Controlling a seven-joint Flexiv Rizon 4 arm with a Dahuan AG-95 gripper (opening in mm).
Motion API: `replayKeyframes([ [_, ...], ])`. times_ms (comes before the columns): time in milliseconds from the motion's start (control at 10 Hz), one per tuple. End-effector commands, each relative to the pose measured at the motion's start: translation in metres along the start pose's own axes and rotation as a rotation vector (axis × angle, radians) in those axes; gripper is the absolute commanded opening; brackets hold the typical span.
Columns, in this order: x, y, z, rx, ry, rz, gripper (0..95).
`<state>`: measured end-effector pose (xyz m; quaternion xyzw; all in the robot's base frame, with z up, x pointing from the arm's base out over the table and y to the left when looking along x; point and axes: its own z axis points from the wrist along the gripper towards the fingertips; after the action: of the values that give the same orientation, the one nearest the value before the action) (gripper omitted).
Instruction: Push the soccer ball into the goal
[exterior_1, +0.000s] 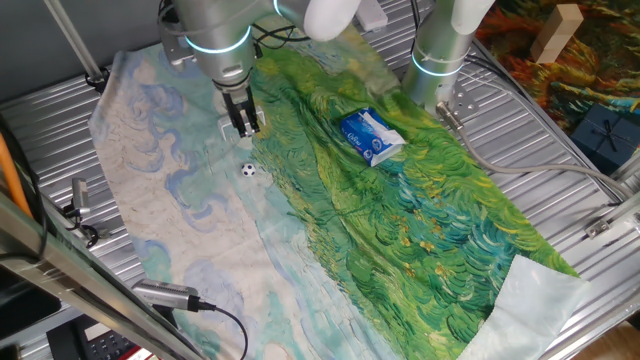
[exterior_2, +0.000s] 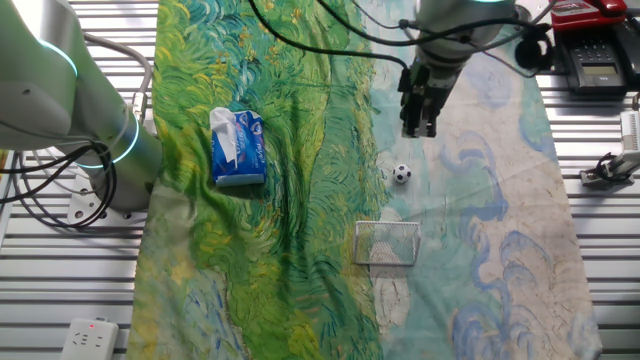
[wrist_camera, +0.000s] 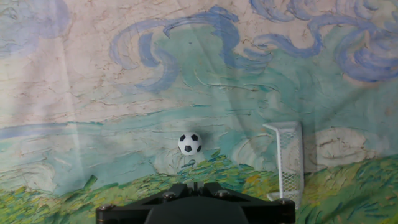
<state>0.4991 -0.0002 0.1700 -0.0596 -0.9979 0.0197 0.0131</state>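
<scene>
The soccer ball is a tiny white ball with black patches lying on the painted cloth; it also shows in the other fixed view and in the hand view. The goal is a small white netted frame a short way from the ball. In the hand view the goal stands to the right of the ball. In the first fixed view the goal is partly hidden behind my fingers. My gripper hangs above the cloth near the ball, apart from it, shut and empty.
A blue-and-white packet lies on the green part of the cloth. A second arm's base stands at the cloth's edge. Ribbed metal table surrounds the cloth. A phone and cables lie at the sides.
</scene>
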Motion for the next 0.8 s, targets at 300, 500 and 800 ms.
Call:
replayKeyframes([
  [300,-0.0008,0.0003,0.0,-0.024,0.063,0.073,0.0],
  [500,-0.0008,0.0003,0.0,0.031,0.131,0.112,0.0],
  [800,-0.0008,0.0003,0.0,0.018,0.106,0.128,0.0],
])
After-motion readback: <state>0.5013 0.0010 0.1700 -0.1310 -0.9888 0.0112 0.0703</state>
